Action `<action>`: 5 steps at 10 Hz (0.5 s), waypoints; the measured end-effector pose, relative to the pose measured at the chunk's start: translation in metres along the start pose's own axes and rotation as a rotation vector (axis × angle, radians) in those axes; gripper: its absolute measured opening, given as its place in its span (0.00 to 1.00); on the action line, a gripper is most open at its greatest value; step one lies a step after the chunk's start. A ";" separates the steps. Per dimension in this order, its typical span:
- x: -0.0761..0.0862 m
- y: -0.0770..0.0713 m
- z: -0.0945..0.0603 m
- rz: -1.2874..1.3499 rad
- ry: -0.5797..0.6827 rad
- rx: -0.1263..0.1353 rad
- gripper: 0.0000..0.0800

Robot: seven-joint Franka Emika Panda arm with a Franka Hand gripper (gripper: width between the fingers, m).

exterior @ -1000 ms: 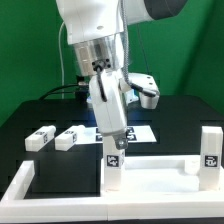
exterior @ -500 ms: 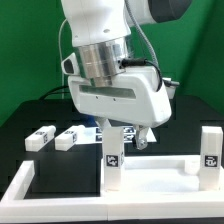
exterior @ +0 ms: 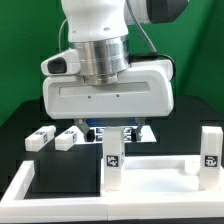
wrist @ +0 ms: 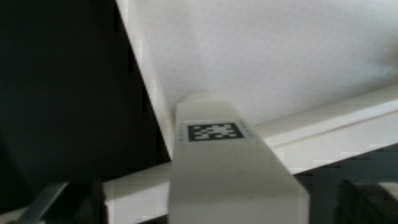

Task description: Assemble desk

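Note:
The desk's white tabletop (exterior: 160, 170) lies flat with its rim up. One tagged leg (exterior: 113, 160) stands upright at its corner on the exterior view's left, and another leg (exterior: 210, 148) stands at the corner on the right. My gripper (exterior: 120, 133) hangs straight above the first leg, open. In the wrist view that leg (wrist: 222, 165) rises toward the camera from the tabletop (wrist: 267, 60). The dark fingers (wrist: 43, 200) stand on either side of it, and the gripper (wrist: 210, 205) holds nothing.
Two loose white legs (exterior: 41, 136) (exterior: 68, 138) lie on the black table on the exterior view's left. A white border strip (exterior: 20, 185) edges the table at the front. A green backdrop stands behind.
The hand has turned about its upright axis above the leg, so its broad face now fronts the exterior camera. Its fingers, earlier down around the leg's top, now stand apart from it.

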State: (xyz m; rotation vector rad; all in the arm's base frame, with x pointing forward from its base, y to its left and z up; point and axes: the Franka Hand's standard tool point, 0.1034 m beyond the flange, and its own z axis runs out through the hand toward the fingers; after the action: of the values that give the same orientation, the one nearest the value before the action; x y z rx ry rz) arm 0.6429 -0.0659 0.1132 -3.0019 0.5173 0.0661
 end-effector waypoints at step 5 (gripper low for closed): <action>0.000 -0.001 0.000 0.237 0.000 0.002 0.36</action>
State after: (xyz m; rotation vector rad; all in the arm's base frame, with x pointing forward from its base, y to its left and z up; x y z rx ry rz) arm 0.6432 -0.0646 0.1132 -2.9227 0.8696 0.0820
